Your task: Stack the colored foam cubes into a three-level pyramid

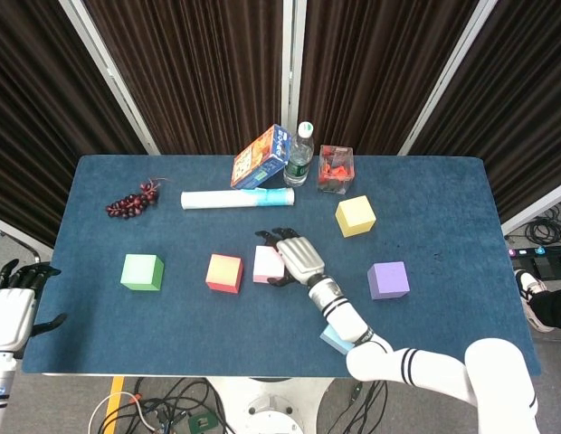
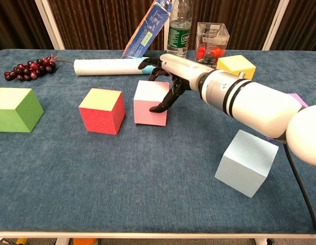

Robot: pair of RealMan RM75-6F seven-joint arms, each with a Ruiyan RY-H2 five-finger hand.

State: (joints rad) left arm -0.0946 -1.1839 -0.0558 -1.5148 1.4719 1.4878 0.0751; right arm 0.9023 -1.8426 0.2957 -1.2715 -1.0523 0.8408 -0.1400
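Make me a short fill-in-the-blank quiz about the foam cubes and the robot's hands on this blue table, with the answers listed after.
1. The right hand rests its fingers on the ____ cube.
2. The cube nearest the table's left end is ____.
3. The yellow cube sits just in front of the clear box holding ____ items.
4. The left hand sits beyond the table's ____ edge.

Answers: pink; green; red; left

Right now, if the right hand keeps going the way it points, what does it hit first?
The right hand points toward the robot's left and already touches the pink cube. Going straight on would likely push that cube into the red cube next in the row; a small gap separates them, though depth is hard to judge.
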